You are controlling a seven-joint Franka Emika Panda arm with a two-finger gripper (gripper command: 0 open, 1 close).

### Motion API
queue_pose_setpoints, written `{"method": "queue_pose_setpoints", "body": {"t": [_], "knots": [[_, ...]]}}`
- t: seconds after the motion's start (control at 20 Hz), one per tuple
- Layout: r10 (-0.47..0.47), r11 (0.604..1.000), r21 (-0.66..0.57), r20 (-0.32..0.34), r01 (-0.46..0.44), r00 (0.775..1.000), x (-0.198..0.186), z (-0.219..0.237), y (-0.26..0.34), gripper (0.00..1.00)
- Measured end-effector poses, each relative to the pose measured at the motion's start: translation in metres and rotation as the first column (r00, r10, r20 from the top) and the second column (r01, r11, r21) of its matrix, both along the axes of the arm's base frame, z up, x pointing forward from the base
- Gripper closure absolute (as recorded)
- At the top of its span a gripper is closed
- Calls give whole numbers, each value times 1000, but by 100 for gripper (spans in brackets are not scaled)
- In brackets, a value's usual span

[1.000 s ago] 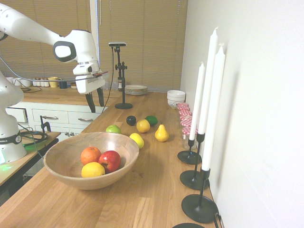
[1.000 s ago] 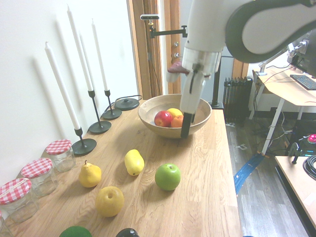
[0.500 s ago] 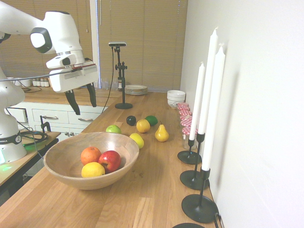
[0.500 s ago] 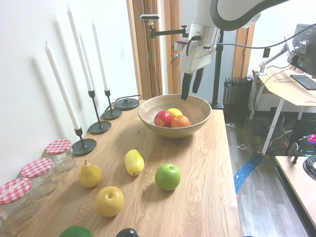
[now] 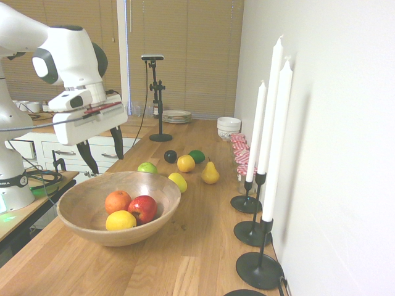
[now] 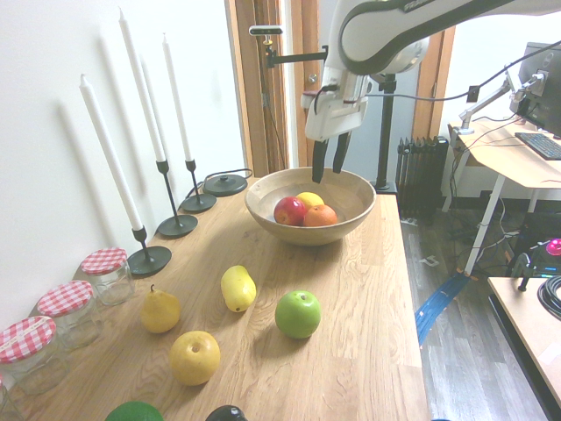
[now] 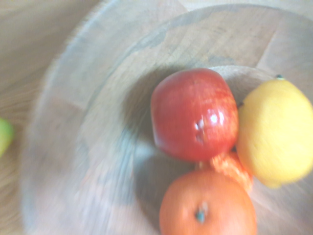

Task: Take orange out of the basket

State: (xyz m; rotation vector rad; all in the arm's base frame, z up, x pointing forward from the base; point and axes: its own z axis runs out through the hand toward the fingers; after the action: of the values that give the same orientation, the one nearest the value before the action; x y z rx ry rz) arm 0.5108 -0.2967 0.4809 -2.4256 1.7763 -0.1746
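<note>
The basket [image 5: 74,217] is a wide, light wooden bowl on the near part of the counter. Inside lies the orange [image 5: 117,201], touching a red apple [image 5: 143,208] and a yellow lemon [image 5: 120,220]. My gripper [image 5: 107,164] hangs open and empty just above the basket's rim on the arm's side, apart from the fruit. The second exterior view shows the gripper [image 6: 326,175] behind the basket [image 6: 298,235], with the orange [image 6: 320,216] on the near right. In the wrist view the orange [image 7: 208,208] lies beside the apple [image 7: 193,120] and lemon [image 7: 276,132].
Loose fruit lies on the counter beyond the basket: a green apple [image 5: 147,168], a lemon [image 5: 178,181], a pear [image 5: 210,174] and a yellow round fruit [image 5: 186,163]. Three tall candles [image 5: 270,142] in black holders line the wall, then jars [image 5: 242,155] and white bowls [image 5: 228,126].
The arm has swung the gripper from over the counter to the basket's rim. Its fingers stayed open. The fruit has not moved.
</note>
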Motion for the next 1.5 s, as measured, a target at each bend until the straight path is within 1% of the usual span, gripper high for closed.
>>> {"method": "queue_pose_setpoints", "body": {"t": [0.15,0.35,0.7,0.75,1.5], "knots": [[-3,1000,13,-35,4,999,18,-29,-7,0],[-5,1000,25,-78,7,997,30,-65,-10,0],[-4,999,42,-102,9,995,37,-86,-8,0],[-4,999,45,-104,9,995,37,-88,-8,100],[-2,999,54,-106,8,994,37,-95,-7,100]]}}
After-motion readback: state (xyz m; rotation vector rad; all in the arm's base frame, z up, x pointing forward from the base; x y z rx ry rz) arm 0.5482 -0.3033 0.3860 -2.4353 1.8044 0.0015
